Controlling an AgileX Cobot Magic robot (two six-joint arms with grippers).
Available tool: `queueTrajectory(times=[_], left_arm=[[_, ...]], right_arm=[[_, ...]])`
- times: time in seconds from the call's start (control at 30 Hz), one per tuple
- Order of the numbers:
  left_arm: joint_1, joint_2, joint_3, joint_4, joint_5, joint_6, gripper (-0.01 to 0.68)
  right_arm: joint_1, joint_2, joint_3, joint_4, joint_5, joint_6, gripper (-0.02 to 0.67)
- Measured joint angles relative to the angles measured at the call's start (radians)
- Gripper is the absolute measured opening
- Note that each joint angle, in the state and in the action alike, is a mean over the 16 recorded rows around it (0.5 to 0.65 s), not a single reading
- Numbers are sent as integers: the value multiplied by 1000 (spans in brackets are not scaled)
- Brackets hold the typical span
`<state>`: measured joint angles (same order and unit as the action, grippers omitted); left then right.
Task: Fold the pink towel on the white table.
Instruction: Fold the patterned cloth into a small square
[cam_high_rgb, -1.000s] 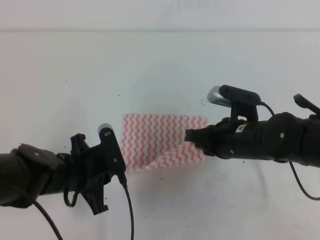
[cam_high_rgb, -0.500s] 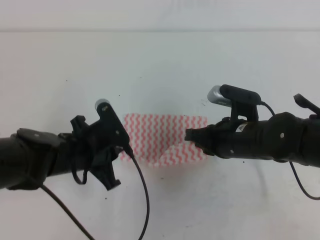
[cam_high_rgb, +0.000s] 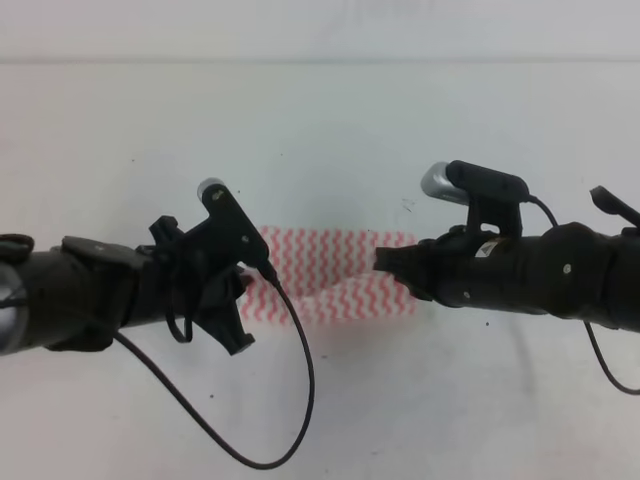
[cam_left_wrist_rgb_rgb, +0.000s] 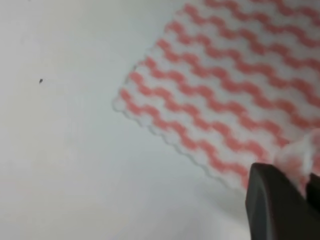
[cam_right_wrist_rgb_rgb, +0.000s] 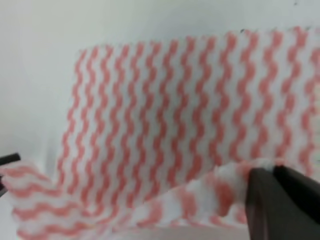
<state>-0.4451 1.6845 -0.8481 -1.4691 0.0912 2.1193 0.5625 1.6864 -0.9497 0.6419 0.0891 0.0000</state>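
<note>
The pink towel (cam_high_rgb: 330, 275) lies in the middle of the white table (cam_high_rgb: 320, 130), its near edge raised off the surface. My left gripper (cam_high_rgb: 248, 278) is shut on the towel's near left corner; the left wrist view shows a dark finger (cam_left_wrist_rgb_rgb: 272, 205) pinching a bunched bit of cloth while the rest of the towel (cam_left_wrist_rgb_rgb: 225, 90) lies flat. My right gripper (cam_high_rgb: 382, 262) is shut on the near right corner. In the right wrist view its finger (cam_right_wrist_rgb_rgb: 285, 200) grips the lifted edge above the flat towel (cam_right_wrist_rgb_rgb: 175, 115).
A black cable (cam_high_rgb: 300, 400) hangs in a loop from the left arm over the near part of the table. Both dark arms reach in from the left and right sides. Small dark specks dot the tabletop.
The left gripper has moved right and toward the far side, carrying the towel's near left corner with it. The near edge now lies further over the towel. The right gripper shifted only slightly.
</note>
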Motion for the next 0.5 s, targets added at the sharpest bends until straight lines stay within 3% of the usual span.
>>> queueTrajectory(times=[0.5], left_arm=[[0, 75, -59, -4, -38, -46, -4]], right_arm=[[-24, 28, -36, 1, 13, 0, -16]])
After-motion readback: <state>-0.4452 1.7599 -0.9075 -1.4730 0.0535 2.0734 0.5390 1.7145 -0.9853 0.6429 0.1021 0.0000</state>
